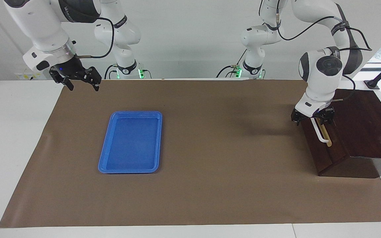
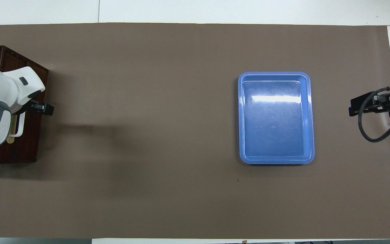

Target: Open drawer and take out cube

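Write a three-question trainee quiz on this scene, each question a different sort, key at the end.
1. True or false: the dark brown wooden drawer with the white bar handle is pulled out.
2. Which gripper is at that handle? A) left gripper B) right gripper
3. Fill in: the flat blue plastic tray holds ____.

Key: 1 false, it is shut and no small yellow cube shows. 2 A, open at the handle; the right arm waits over the brown mat's edge. 3 nothing.

The drawer [image 1: 322,145] is closed, so its inside is hidden. The left arm covers much of the white handle [image 1: 319,132] — only its lower end shows.
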{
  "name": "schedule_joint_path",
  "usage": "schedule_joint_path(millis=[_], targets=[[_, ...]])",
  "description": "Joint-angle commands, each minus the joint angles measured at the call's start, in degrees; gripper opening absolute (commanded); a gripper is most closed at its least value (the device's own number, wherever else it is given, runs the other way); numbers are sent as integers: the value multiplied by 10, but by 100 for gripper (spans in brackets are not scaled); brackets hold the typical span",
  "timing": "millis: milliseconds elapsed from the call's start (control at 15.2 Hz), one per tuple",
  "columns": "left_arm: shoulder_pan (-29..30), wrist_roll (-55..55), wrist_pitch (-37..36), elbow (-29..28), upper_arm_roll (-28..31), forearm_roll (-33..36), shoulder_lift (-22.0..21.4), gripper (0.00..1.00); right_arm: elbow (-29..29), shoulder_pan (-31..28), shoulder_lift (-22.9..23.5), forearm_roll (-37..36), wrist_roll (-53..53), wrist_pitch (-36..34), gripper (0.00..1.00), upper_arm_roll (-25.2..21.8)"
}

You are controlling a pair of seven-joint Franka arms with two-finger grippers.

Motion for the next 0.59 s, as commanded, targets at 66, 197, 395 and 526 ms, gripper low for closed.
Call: schedule_joint_path(millis=[66,197,395,526], targets=[[14,7,46,-27,-1,14,-3,100,-8,-2,-7,1,-1,11,100,-1],[17,7,58,-33,-1,15,-2,100,-8,-2,-7,1,-3,11,100,-1],[17,7,74,-44,0,15,-1,100,-8,-2,-7,1,-2,11,100,-1],[18,7,74,-45,0,15,1,100,-8,-2,-7,2,-2,11,100,-1]])
